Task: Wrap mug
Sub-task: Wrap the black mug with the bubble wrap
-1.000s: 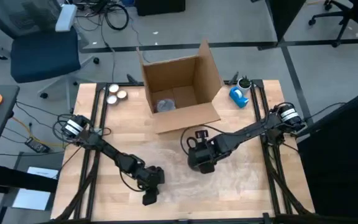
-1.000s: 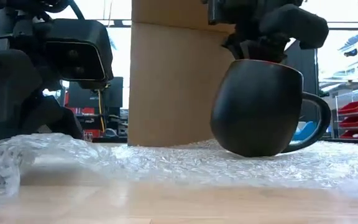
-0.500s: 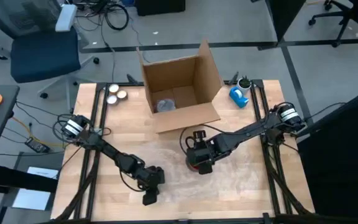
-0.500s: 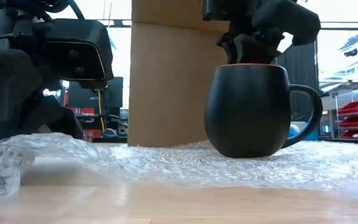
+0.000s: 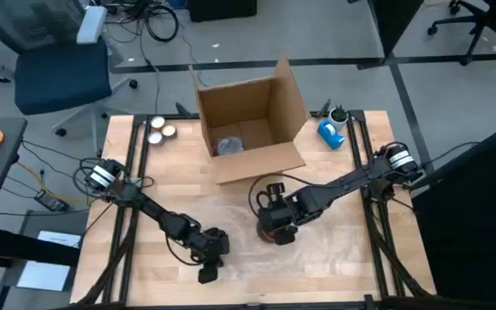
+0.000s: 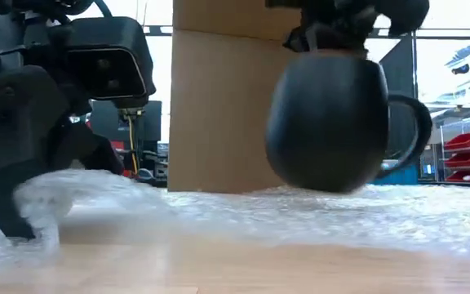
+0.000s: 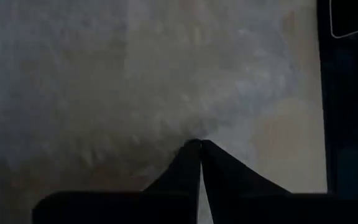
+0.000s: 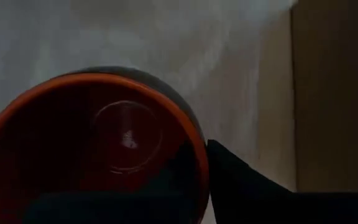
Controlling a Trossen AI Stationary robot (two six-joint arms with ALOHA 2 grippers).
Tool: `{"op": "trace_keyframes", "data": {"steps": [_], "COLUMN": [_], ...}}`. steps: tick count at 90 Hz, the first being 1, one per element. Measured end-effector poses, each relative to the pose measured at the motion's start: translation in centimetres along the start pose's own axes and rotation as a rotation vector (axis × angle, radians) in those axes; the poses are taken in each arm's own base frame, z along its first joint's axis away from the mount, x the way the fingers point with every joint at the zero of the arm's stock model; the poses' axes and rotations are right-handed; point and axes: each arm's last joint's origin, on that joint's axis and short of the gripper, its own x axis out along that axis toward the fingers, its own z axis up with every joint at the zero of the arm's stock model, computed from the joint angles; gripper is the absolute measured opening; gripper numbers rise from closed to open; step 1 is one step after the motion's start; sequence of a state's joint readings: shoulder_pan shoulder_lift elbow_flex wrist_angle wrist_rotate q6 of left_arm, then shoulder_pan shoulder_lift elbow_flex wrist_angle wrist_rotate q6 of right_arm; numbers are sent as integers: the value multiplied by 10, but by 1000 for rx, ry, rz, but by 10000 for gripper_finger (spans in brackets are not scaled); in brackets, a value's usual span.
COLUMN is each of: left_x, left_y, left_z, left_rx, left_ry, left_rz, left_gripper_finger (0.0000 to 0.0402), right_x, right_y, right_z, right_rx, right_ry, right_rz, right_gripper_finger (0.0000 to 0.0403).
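Note:
A black mug (image 6: 329,122) with a red inside (image 8: 98,143) hangs upright just over a sheet of clear bubble wrap (image 5: 252,250) spread on the wooden table, its handle (image 6: 414,135) toward the table's right. My right gripper (image 8: 201,168) is shut on it from above. My left gripper (image 7: 199,146) is shut at the wrap's near left part, which stands raised off the table (image 6: 51,192). My left gripper pinches the bubble wrap near its left edge (image 7: 194,134) between its shut fingertips, pointing down; one layer or several, I cannot tell. The pinched part is lifted a little while the remainder lies flat on the table. My right gripper holds the mug's rim (image 8: 197,146), one finger inside the mug and one finger (image 8: 235,180) outside its wall. The fingers come from above, pointing down. The mug hangs upright; whether its bottom (image 6: 325,186) touches the wrap, I cannot tell.
An open cardboard box (image 5: 248,129) stands at the table's far side, right behind the mug. A blue tape dispenser (image 5: 331,132) sits at the far right and three small round tins (image 5: 160,129) at the far left. Bare wood (image 5: 136,198) lies left of the wrap.
My right gripper stood the tilted mug upright on the wrap, then raised it a little and brought it toward the table's near edge. My left gripper has risen slightly, drawing the wrap's left part higher.

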State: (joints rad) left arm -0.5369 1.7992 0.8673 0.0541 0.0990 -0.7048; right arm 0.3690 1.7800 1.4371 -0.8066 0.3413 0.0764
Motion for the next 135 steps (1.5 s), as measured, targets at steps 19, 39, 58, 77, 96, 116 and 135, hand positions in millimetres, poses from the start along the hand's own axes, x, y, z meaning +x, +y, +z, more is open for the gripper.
{"op": "trace_keyframes", "data": {"steps": [19, 39, 58, 77, 96, 116, 135], "left_x": [0, 0, 0, -1, -9, -20, -48], "left_y": [0, 0, 0, 1, 3, -1, 0], "left_z": [0, 0, 0, -4, -11, -19, -38], "left_rx": [17, 16, 9, -39, -75, -90, -173], "left_ry": [3, 3, 3, 54, 130, 175, 214], "left_rz": [2, 2, 1, 7, 80, 115, 358], "left_gripper_finger": [0, 0, 0, 0, 0, 0, 0], "right_x": [-6, 3, 4, -6, -26, -33, -30], "right_y": [6, 7, 7, 2, 0, 6, 12], "right_z": [6, -1, -7, -20, -28, -37, -48], "right_rx": [-19, 33, 48, 68, 103, 120, 145], "right_ry": [-37, -10, 39, 150, 164, 215, 265], "right_rz": [52, 107, 99, 66, 3, -38, -78], "right_gripper_finger": [1, 0, 0, 0, 0, 0, 0]}}
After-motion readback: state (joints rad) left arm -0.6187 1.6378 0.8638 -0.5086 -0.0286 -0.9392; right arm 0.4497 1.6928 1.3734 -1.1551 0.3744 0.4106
